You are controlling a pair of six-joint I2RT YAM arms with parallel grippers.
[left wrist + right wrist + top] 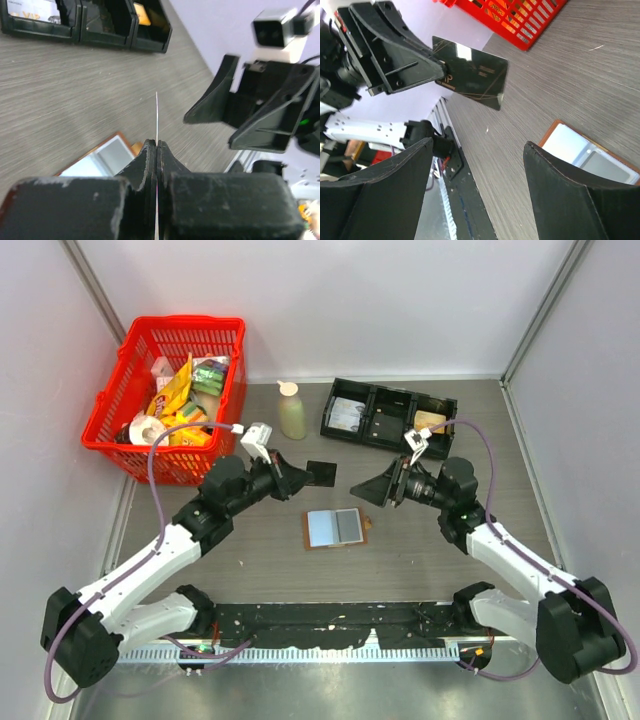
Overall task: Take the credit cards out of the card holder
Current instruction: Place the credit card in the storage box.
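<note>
**A:** Left gripper: what's it got?

**B:** Its fingers are pressed together on a thin, dark, glossy credit card, held in the air. The card's long axis points at the right gripper, which is spread wide, near the free end but apart.

**A:** And the brown leather bifold card holder?

**B:** It lies open on the grey wood-grain table, between the arms. I can't tell whether its pale blue-grey pockets hold more cards.

A red basket, a pale bottle and a black tray stand on the table.
</note>
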